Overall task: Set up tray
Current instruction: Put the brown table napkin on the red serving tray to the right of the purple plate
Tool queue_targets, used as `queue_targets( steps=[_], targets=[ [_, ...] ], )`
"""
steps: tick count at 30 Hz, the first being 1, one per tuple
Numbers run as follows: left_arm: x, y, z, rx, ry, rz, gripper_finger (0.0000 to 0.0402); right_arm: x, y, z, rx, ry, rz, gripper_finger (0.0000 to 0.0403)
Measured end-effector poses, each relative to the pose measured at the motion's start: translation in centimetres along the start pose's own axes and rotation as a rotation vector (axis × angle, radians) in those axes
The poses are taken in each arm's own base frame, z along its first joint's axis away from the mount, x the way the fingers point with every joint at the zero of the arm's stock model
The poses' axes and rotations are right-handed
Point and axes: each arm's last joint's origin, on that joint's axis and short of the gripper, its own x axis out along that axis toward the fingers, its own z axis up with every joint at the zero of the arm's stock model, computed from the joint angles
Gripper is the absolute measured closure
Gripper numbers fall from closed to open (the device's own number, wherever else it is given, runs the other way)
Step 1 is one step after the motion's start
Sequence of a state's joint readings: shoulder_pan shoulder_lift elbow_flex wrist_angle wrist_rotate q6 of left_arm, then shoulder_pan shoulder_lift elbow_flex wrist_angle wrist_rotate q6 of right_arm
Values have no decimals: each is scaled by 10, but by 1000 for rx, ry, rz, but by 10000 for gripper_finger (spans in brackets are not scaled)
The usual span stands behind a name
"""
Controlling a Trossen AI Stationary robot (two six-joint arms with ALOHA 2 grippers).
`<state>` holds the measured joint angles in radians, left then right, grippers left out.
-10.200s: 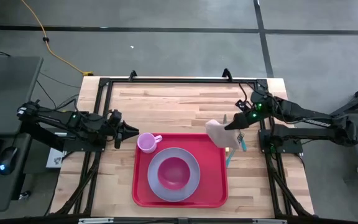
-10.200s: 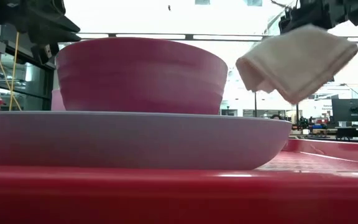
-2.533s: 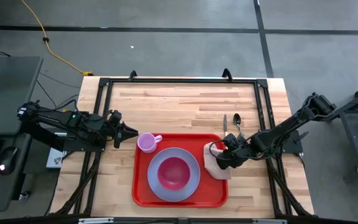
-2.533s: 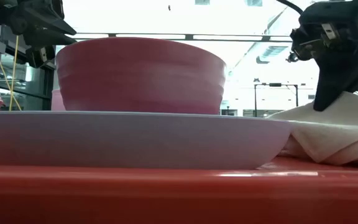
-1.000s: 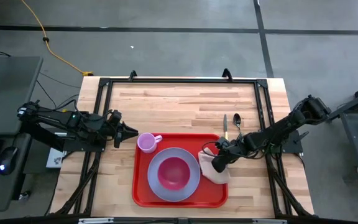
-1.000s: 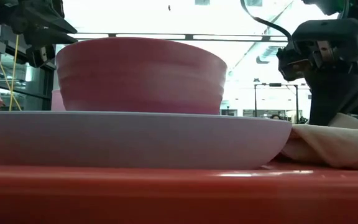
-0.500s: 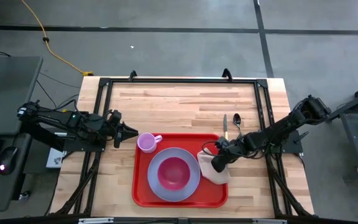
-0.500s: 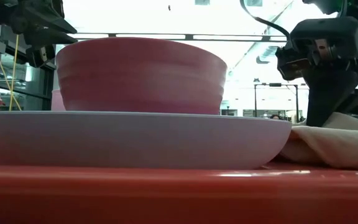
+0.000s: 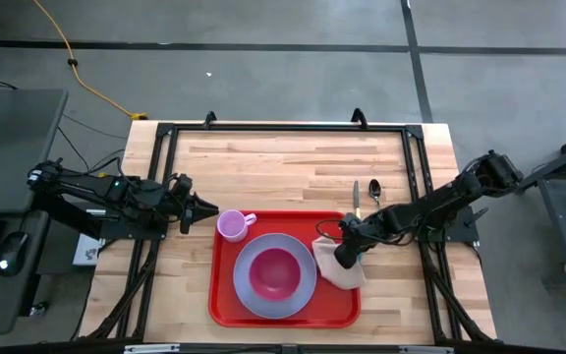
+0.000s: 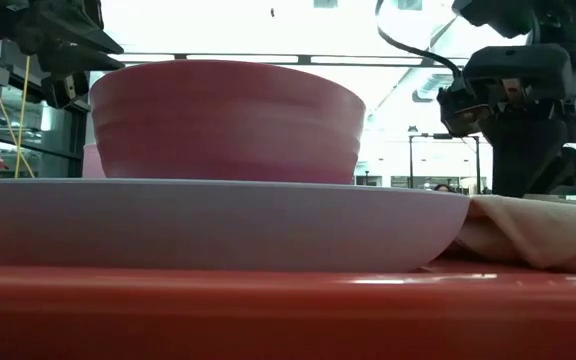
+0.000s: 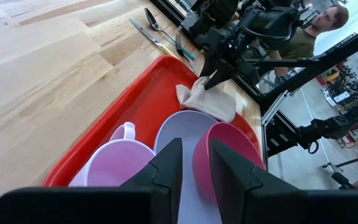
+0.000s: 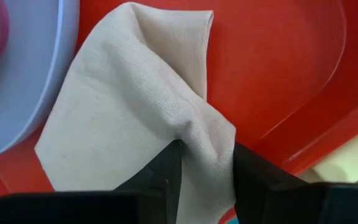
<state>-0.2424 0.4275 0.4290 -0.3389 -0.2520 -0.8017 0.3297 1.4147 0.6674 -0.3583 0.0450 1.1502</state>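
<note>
Between the right gripper's [image 12: 201, 163] two dark fingers stood a raised ridge of the tan woven cloth napkin [image 12: 129, 106]; the fingers were part open around that fold, so the gripper did not have the napkin in its grasp. Directly under it lay the large flat red plastic tray [image 9: 226, 305], low-rimmed and round-cornered, with the napkin draped on the tray's right-hand part and partly over its rim.

Just beside the gripper, touching the napkin's edge, sat the pale lavender round plate [image 9: 303, 258], and on it the pink plastic bowl [image 9: 274, 274]. Farther across the tray, at its far left corner, stood the small lilac cup with a handle [image 9: 232, 225].

Off the tray, near the gripper on the bare wooden tabletop [image 9: 283, 167], lay a metal knife [image 9: 356, 196] and a metal spoon [image 9: 374, 196]; a teal-handled utensil showed beside them in the left wrist view.

Well apart, the left gripper [image 9: 207, 206] waited beyond the cup at the tray's left side, fingers slightly parted and empty.

By my judgement the setting was well along: plate, bowl, cup and napkin were on the tray, while the cutlery remained to be brought over and the napkin was already released.
</note>
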Motion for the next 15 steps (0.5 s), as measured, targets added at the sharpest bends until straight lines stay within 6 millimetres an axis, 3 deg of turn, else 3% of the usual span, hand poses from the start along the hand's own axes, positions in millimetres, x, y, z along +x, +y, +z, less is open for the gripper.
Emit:
queue_targets(
  steps=[9,15],
  targets=[
    [0,0,0,0,-1,1,291,-1,-4,2,7,20,-18,304],
    [0,0,0,0,0,1,291,-13,-3,4,8,-23,12,304]
  ],
)
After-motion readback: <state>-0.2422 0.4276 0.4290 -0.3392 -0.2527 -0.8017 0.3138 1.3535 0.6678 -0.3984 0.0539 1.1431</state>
